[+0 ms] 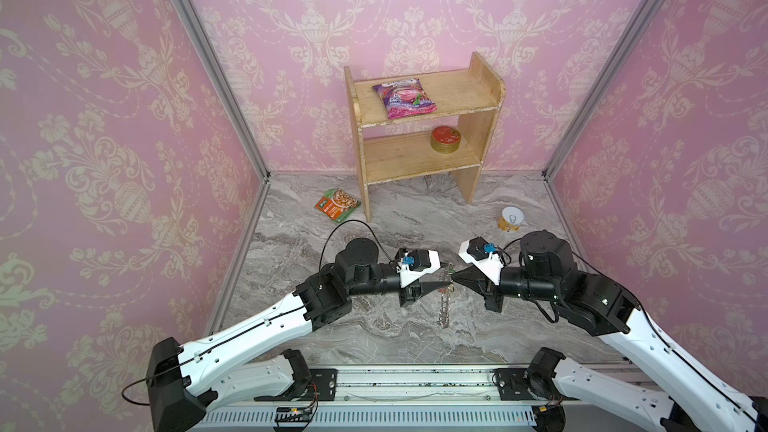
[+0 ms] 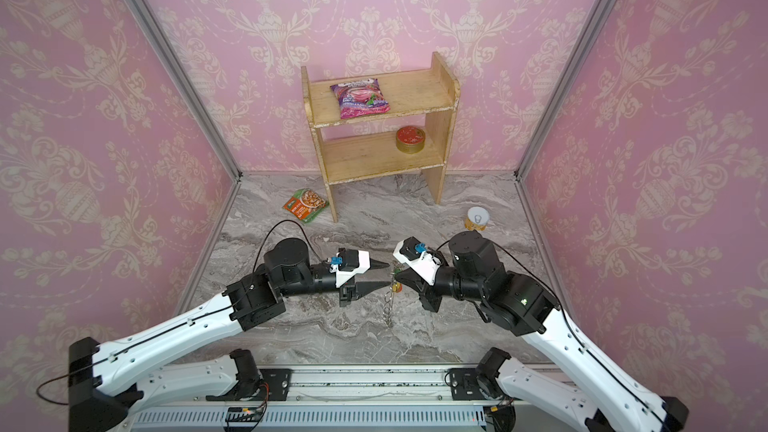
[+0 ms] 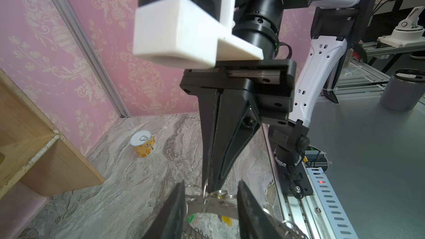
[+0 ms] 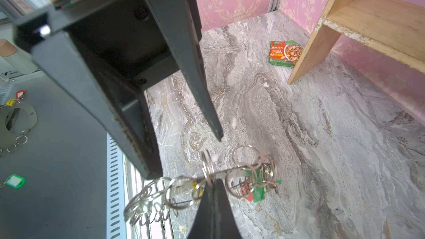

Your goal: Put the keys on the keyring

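On wooden shelf (image 1: 399,157) were kept purple packet (image 1: 404,98), red-lidded gold tin (image 1: 445,140). Flat grey metal keyring (image 3: 217,204) was clamped by right end effector (image 1: 455,279); left end effector (image 2: 388,274) was parted around it.

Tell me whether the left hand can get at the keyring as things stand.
Probably yes. The right hand holds the keyring up between the arms, and the left hand has its open fingers on either side of the ring's rim in the left wrist view, with nothing else blocking the gap.
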